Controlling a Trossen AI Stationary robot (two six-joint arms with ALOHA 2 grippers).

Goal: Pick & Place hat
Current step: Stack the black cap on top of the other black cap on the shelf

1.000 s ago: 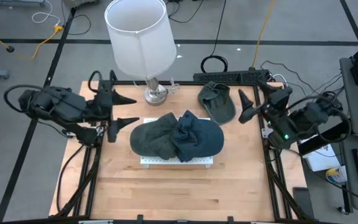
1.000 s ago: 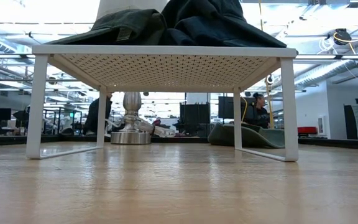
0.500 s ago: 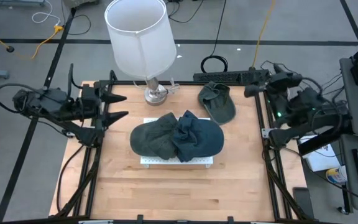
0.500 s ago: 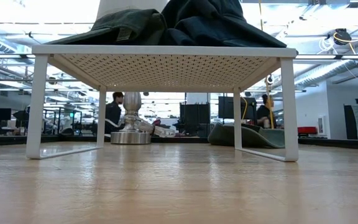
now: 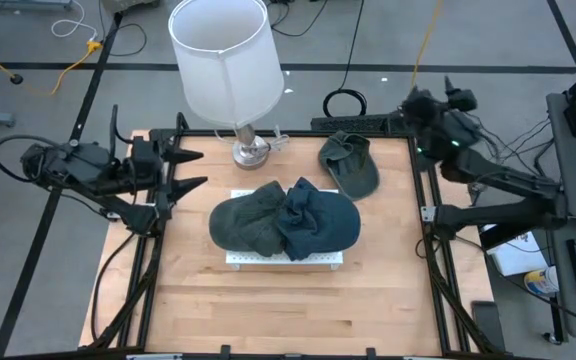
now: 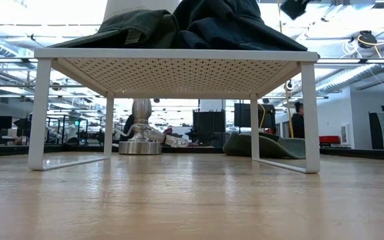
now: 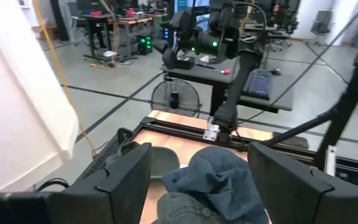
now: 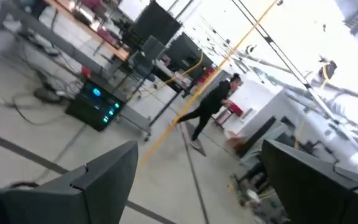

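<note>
Two hats lie on a white perforated rack at the table's middle: a dark green hat on the left and a dark blue hat lapping onto it. A third, olive hat lies flat on the table at the far right, seen behind the rack's leg in the low view. My left gripper stands open at the table's left edge, pointing level at the rack; its wrist view shows the blue hat ahead. My right gripper is open above the far right corner, facing the room.
A lamp with a white shade and metal base stands at the far edge, left of the olive hat. A power strip and a coiled cable lie just beyond the far edge. Bare wood stretches along the near half.
My left gripper has drawn back toward the table's left edge, then kept still. My right gripper has swung from beside the olive hat toward the far right corner, turning and rolling until it faces the room. No hat has moved.
</note>
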